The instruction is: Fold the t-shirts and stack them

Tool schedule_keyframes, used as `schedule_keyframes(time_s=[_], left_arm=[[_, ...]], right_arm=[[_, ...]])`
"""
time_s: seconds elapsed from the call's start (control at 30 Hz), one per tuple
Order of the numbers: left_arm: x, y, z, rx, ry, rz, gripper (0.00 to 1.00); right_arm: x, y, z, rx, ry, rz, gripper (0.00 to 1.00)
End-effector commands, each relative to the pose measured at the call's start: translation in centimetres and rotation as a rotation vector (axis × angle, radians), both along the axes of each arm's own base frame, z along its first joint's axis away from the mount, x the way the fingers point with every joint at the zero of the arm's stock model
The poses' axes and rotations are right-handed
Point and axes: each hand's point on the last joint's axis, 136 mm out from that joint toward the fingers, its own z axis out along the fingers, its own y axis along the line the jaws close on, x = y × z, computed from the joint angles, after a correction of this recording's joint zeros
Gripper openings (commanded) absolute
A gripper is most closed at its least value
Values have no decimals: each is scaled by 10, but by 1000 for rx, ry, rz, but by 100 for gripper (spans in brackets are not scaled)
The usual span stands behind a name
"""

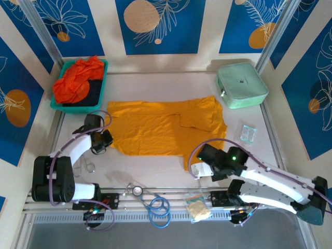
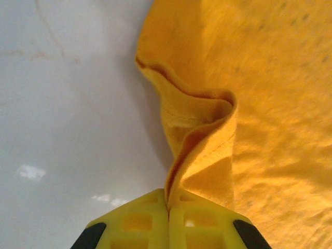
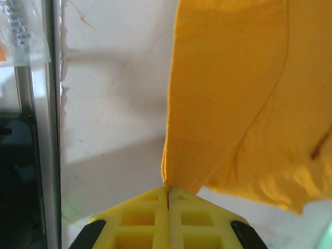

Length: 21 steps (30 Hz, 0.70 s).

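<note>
Top view, far left at 10 o'clock: red-orange t-shirts [image 1: 78, 82] heaped unfolded in the teal tray [image 1: 105, 72]. Left gripper [image 1: 105, 140] sits at 9 o'clock off the table centre. In the left wrist view the left gripper [image 2: 167, 207] has its jaws pressed together on a raised fold of the mustard t-shirt [image 2: 259, 104], hem edge pinched between the yellow fingers [image 2: 135, 223]. Mustard t-shirt [image 1: 166, 127] lies flat mid-table, long axis running 9 to 3 o'clock, one sleeve doubled over near the 2 o'clock corner. From the left claw the cloth body lies toward 3 o'clock. Right gripper [image 1: 196, 168] is at 5 o'clock of the shirt. In the right wrist view the right gripper [image 3: 167, 194] is clamped shut on the near hem, with the mustard t-shirt [image 3: 228, 93] rising away toward 12 o'clock. Each arm holds its own near corner, the right nearer than the left. Judgement: the near edge is gripped at both ends, so the fold should carry it toward 12 o'clock, across the short axis. Mint-green case [image 1: 241, 85] sits at 2 o'clock, apart from the shirt.
</note>
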Motion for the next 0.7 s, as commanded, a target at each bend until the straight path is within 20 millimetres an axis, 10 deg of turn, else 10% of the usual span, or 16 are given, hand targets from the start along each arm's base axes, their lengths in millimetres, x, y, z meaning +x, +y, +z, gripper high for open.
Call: schedule_keyframes(time_s=[0.0,0.3,0.67], left_arm=[[-25,3,-7,21,69,-2,0],[-57,19,25,89,38,57,0],[-24,24,58,134,4,42,0]], right_arm=[[-7,-28,12,-55,-38,-59,0],[17,-6,33,37,-200,-57,0],[104,31,51,154,-353,-110,0]])
